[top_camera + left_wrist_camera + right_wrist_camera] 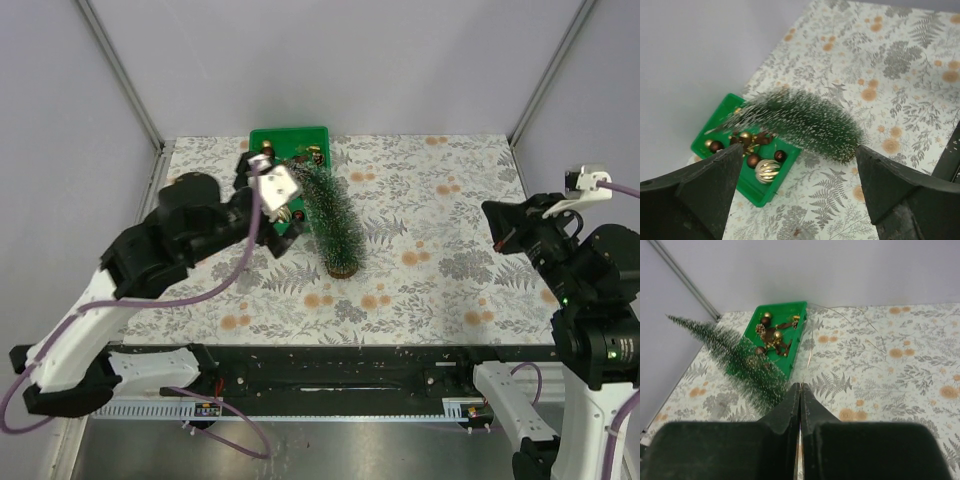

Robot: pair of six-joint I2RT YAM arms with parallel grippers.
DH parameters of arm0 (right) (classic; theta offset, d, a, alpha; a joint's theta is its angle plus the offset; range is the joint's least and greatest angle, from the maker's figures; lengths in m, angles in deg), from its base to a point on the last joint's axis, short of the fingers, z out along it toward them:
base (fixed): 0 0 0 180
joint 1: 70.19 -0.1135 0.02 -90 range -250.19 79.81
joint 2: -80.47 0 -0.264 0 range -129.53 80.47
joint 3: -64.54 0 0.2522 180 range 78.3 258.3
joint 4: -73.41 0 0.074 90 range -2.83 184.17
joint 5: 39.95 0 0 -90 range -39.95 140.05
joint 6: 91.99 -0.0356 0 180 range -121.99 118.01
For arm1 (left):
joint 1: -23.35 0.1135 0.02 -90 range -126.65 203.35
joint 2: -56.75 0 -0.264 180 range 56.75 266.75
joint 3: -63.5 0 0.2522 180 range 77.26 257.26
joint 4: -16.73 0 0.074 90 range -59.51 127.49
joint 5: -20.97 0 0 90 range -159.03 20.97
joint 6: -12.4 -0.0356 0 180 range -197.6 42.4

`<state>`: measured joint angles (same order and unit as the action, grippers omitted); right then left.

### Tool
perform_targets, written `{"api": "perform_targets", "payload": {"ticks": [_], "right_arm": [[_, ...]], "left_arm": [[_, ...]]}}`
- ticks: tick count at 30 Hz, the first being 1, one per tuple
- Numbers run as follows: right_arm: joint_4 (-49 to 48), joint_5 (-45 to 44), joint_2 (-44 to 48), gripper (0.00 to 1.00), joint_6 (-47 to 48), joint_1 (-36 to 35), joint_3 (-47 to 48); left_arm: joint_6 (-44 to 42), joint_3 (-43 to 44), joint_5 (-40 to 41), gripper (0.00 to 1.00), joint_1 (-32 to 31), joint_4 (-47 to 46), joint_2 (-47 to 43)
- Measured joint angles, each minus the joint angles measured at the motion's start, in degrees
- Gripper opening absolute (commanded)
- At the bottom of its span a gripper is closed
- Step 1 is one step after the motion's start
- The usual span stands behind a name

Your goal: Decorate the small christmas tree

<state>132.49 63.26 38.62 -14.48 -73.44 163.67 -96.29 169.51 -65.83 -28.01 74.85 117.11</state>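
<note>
The small christmas tree [332,222] stands upright, its wooden base on the cloth near the green tray [290,138]. The tray holds brown and gold ornaments [767,170]. My left gripper [272,205] is open and empty, hovering beside the tree at the tray's near end; in the left wrist view the tree [810,122] and tray [755,192] lie beyond its fingers. My right gripper [495,228] is at the right, above the table, shut on a thin gold wire [811,347] that runs from its tips [800,385] towards the tray [790,357].
A fern-patterned cloth [440,240] covers the table. Grey walls with metal posts [120,70] close the back and sides. The wire arcs over the cloth to the right of the tray.
</note>
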Motion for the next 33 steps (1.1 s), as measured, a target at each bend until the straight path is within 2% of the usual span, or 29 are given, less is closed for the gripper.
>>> {"api": "perform_targets", "payload": {"ticks": [5,10,15,20,29,31,33], "right_arm": [[4.4,1.0,4.0,0.0,1.6,0.0,-1.7],[4.7,0.6,9.6,0.0,3.0,-0.1,-4.0],[4.8,-0.7,17.7,0.0,5.1,-0.1,-7.3],[4.3,-1.9,24.7,0.0,7.0,-0.1,-8.8],[3.4,-1.6,26.7,0.0,8.2,-0.1,-8.6],[3.4,-1.5,26.7,0.0,8.3,-0.1,-7.9],[3.4,-0.9,26.7,0.0,8.3,-0.1,-6.7]], "left_arm": [[-0.2,0.4,4.3,0.99,-6.4,-2.1,9.7],[-2.1,1.3,7.1,0.99,-12.3,-6.2,17.0],[-2.0,3.2,8.7,0.99,-12.4,-12.6,22.7],[-2.0,6.1,8.6,0.99,-13.0,-14.5,28.0],[-2.5,12.4,6.7,0.99,-14.3,-14.3,35.8],[-2.5,13.8,6.1,0.95,-14.4,-14.3,36.9],[-2.5,15.3,5.5,0.77,-14.5,-14.2,37.7]]}}
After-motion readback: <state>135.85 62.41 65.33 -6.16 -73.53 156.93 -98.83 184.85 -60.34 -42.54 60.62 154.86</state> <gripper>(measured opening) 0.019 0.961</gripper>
